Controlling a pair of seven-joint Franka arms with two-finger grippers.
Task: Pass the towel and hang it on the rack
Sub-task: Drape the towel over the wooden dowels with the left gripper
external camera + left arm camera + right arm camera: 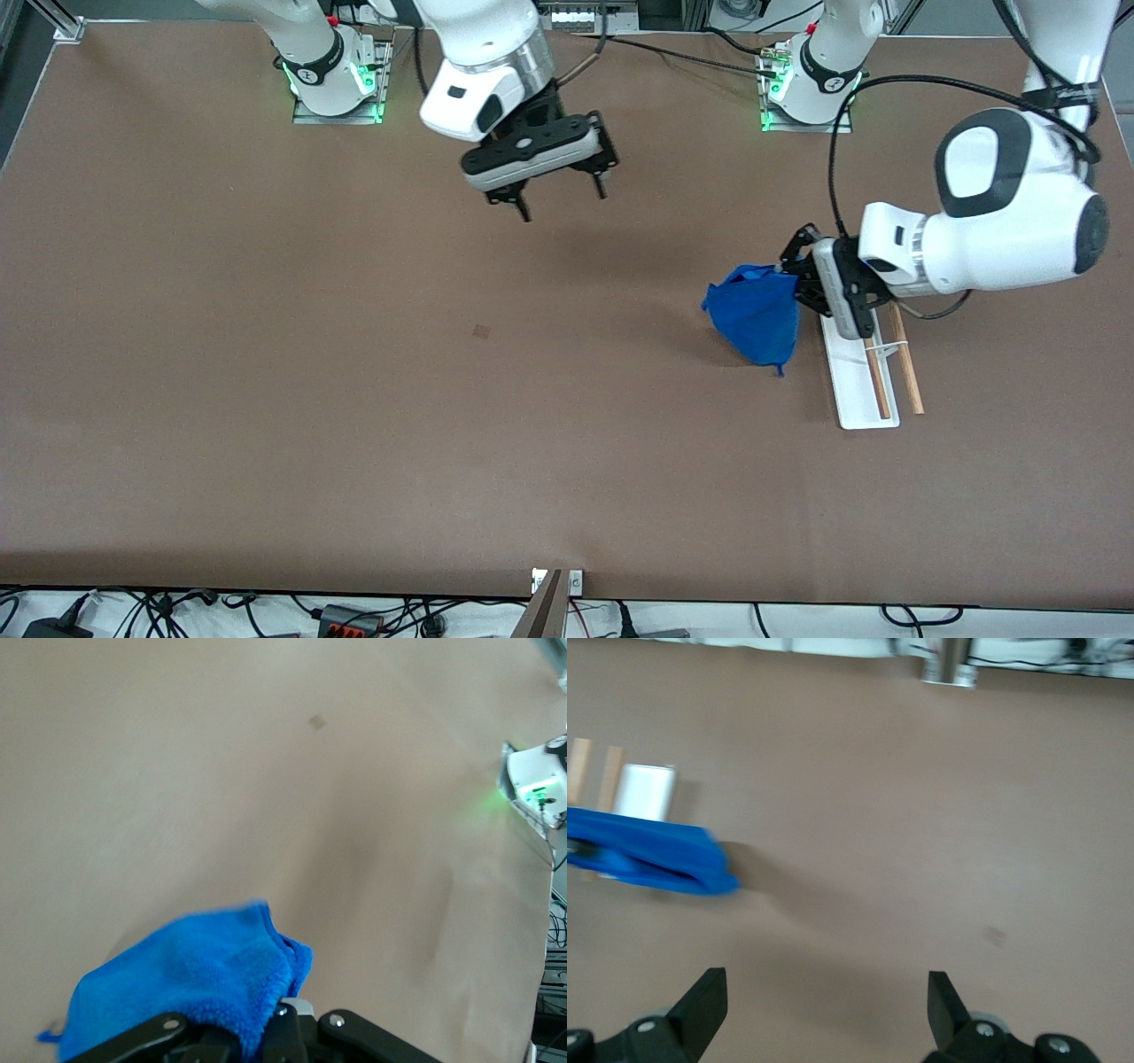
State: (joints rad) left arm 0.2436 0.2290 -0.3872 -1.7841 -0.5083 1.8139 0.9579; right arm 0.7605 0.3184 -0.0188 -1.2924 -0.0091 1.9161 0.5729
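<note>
The towel [755, 312] is pinched by one edge between the closed fingers of the left gripper [791, 273] and hangs from them as a loose, bunched blue fold, held in the air over the table [266, 425] just beside the rack [866, 381]. The rack stands toward the left arm's end of the table, its white base lying flat and its two wooden rods [905, 359] running side by side above it (part of it is hidden by the left gripper's body). In the left wrist view the towel [190, 983] is seen bulging out from between the fingers [164, 1028]. The right gripper [562, 197] is held up over bare table near its own base, well apart from the towel, with its fingers [700, 1005] spread wide and nothing between them.
</note>
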